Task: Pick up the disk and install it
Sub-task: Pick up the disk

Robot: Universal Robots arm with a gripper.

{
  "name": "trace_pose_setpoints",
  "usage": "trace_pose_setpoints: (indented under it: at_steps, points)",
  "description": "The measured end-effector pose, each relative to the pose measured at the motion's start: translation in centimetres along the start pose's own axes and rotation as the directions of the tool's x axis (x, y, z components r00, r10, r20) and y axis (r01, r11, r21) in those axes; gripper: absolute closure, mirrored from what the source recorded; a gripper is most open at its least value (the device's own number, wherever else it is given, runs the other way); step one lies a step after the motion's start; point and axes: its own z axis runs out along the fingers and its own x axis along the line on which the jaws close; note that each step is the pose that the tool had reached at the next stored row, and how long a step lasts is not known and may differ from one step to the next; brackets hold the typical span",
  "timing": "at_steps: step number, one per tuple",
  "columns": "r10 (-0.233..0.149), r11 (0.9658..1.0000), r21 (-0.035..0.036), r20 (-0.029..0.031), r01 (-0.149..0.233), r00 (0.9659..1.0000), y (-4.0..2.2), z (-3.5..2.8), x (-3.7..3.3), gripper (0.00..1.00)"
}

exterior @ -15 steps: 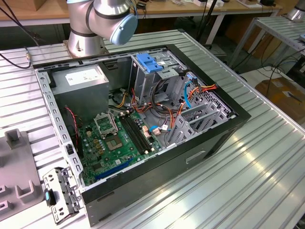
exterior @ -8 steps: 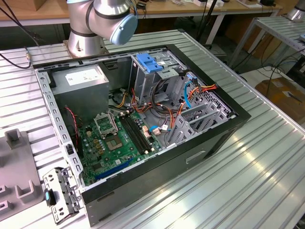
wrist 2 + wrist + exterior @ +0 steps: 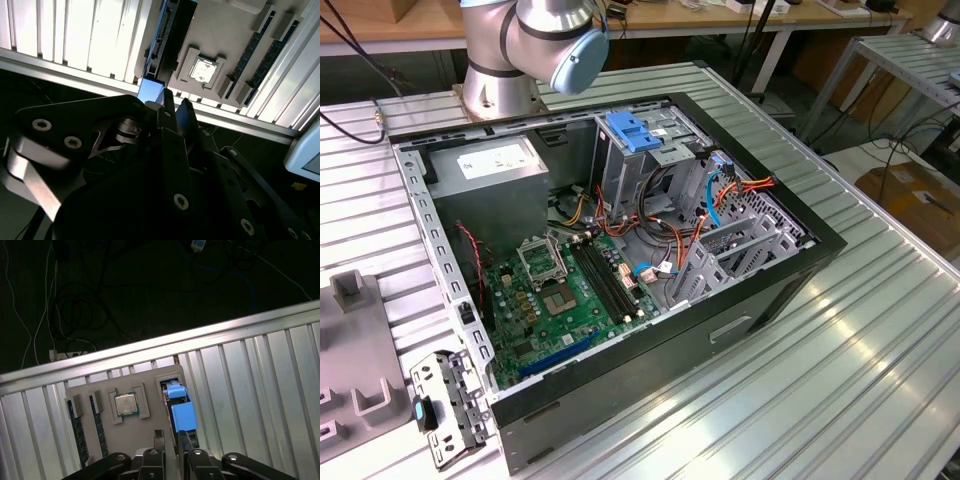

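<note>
While the disk (image 3: 182, 412) stands on edge in a slot of the grey parts tray (image 3: 140, 432), blue rails showing, nothing's touching it; the slot's at the tray's corner closest to the table's edge. The gripper (image 3: 170, 437) hovers over the tray, clear of the disk; its fingers (image 3: 159, 440) are parted by just a narrow gap with nothing between them, so it's got hold of nothing. One slot over on the tray there's a processor (image 3: 125, 404), then two memory sticks (image 3: 75, 425) along the opposite side; the tray lies on the slatted aluminium table (image 3: 250, 390), snug against its edge rail.

Exterior view: the open PC case (image 3: 750, 320) takes the middle of the table; motherboard (image 3: 570, 300) on its floor; a bare blue caddy (image 3: 635, 132) sits on the drive cage; the grey power supply (image 3: 485, 165) is in the case corner nearest the arm's base (image 3: 495, 80).
</note>
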Motion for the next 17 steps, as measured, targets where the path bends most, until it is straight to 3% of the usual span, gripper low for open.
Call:
trace_pose_setpoints:
  at_steps: [2, 3, 7, 10, 12, 17]
  points:
    - [0.0, 1.0, 0.0001, 0.0, 0.0, 1.0, 0.0, 0.0, 0.0, 0.75]
    - [-0.004, 1.0, 0.0003, 0.0001, 0.004, 1.0, 0.01, 0.04, 0.0, 0.67]
    - [-0.073, 0.9974, 0.0036, 0.0007, 0.073, 0.9974, 0.02, 0.5, 0.01, 0.67]
    - [-0.084, 0.9964, 0.0093, 0.0015, 0.084, 0.9965, 0.22, 0.83, 0.04, 0.67]
    - [-0.092, 0.9956, 0.0126, 0.0015, 0.092, 0.9957, 0.49, 1.29, -0.3, 0.6]
    - [-0.107, 0.9941, 0.0142, 0.0014, 0.107, 0.9942, 0.86, 2.01, -1.09, 0.6]
